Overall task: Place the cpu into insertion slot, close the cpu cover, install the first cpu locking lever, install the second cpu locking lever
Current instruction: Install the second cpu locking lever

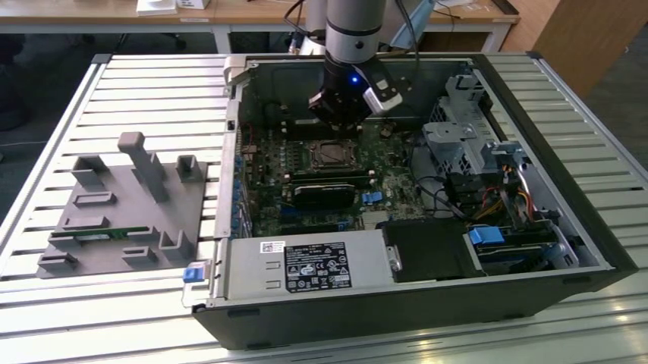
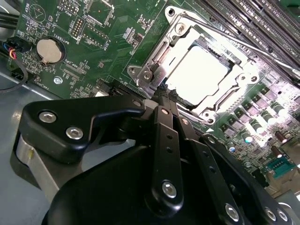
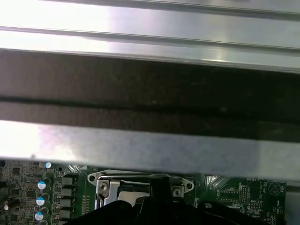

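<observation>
A big open computer case (image 1: 526, 227) lies on a table of silver slats (image 1: 121, 91). A grey plastic holder (image 1: 121, 205) sits on the table, at the exterior view's left of the case. Inside the case is a green motherboard (image 1: 303, 197).

The robot arm (image 1: 354, 30) comes down into the case from above. Its black gripper (image 1: 339, 121) hangs just over the board, right next to the insertion slot (image 1: 329, 154).

In the second wrist view, the cpu (image 2: 199, 70) lies flat in the slot, bright and pale. The shiny cpu cover (image 2: 157, 49) is down around it like a frame. The gripper's (image 2: 164, 96) fingertips are pressed tight together with nothing between them. They sit at the edge of the cover, by one corner.

A round silver battery (image 2: 49, 50) sits on the board, well apart from the slot.
</observation>
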Action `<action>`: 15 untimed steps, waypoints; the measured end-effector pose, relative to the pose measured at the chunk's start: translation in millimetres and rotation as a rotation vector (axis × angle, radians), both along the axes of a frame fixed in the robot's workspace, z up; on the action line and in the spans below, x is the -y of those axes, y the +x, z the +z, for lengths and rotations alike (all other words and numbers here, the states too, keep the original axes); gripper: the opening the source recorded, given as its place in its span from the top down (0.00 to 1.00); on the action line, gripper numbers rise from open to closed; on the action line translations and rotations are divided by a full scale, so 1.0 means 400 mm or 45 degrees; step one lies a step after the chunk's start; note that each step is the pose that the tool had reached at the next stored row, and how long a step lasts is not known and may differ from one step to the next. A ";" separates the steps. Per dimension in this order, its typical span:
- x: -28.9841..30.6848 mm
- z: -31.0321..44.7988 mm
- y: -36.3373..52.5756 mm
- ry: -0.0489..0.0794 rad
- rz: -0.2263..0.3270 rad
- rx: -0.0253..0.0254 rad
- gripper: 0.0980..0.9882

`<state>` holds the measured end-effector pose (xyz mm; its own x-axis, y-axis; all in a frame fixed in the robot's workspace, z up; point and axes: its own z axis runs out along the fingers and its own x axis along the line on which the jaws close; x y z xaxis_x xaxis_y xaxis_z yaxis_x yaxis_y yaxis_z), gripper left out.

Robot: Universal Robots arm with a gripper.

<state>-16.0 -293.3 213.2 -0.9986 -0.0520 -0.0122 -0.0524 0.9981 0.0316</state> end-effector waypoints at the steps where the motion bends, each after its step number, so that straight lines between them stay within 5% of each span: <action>1: 0.000 0.000 0.000 0.000 0.000 0.0000 0.99; 7: 0.007 0.000 0.000 0.000 0.000 0.0000 0.99; 15: 0.033 0.000 0.000 0.000 0.000 -0.0001 0.99</action>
